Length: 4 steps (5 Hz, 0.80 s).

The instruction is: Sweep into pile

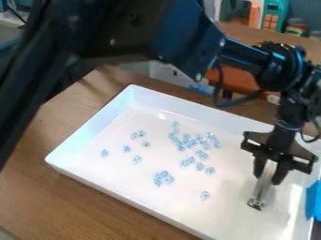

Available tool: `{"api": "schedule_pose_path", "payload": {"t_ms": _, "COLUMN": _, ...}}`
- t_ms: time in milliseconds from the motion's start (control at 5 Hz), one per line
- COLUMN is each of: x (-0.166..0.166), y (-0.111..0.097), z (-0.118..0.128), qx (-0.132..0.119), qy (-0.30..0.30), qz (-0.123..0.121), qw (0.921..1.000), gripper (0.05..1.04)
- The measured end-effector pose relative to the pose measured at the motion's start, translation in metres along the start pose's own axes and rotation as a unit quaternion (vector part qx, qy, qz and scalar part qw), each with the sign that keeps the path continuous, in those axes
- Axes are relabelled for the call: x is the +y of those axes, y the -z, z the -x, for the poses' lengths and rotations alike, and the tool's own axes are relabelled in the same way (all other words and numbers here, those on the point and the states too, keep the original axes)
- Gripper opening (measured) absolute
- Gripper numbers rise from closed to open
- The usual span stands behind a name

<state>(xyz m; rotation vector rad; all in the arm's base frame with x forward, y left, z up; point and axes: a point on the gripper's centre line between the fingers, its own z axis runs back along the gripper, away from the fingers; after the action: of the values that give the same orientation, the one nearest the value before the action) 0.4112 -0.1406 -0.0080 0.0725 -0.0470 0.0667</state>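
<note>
1. One white tray (89, 176), shallow, straight-sided, lies at a slant on the brown wooden table (37, 206) in the camera view. Its walls are low; the corner near the top of the view has a pale bluish tint.
2. Tray contents: many small clear bluish pieces (210, 170), strewn over the floor, no single heap. The largest loose bunch sits around the middle, toward the far wall. A tight clump lies nearer the front wall. A handful of strays are spread out to the left of the view. One piece sits alone between the clump and the tool.
3. Claw of the black gripper (268, 175) hangs over the right part of the tray, pinching a pale narrow tool (263, 186) between its two fingers. The tool slants down, dark fitting at its lower end, well apart from the main bunch. Cannot tell whether that end touches the tray floor.
4. Black arm (163, 33) crosses above the tray's far side. Bright blue thing (317, 199) at the right edge, beside the tray. Beyond the tray: a teal toy piece (273, 8) and an orange object (241, 84).
</note>
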Motion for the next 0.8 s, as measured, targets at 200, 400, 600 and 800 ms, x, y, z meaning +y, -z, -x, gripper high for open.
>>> {"api": "schedule_pose_path", "payload": {"t_ms": 200, "x": 0.018, "y": 0.003, "z": -0.006, "qx": 0.002, "qy": -0.01, "qz": -0.001, "qw": 1.0, "gripper": 0.34}}
{"api": "schedule_pose_path", "payload": {"t_ms": 400, "x": 0.048, "y": 0.006, "z": -0.013, "qx": -0.002, "qy": -0.034, "qz": -0.006, "qw": 0.9994, "gripper": 0.34}}
{"api": "schedule_pose_path", "payload": {"t_ms": 600, "x": 0.067, "y": 0.006, "z": -0.01, "qx": -0.004, "qy": -0.034, "qz": -0.009, "qw": 0.9994, "gripper": 0.34}}
{"api": "schedule_pose_path", "payload": {"t_ms": 800, "x": 0.104, "y": 0.008, "z": -0.006, "qx": 0.0, "qy": -0.05, "qz": -0.017, "qw": 0.9986, "gripper": 0.34}}
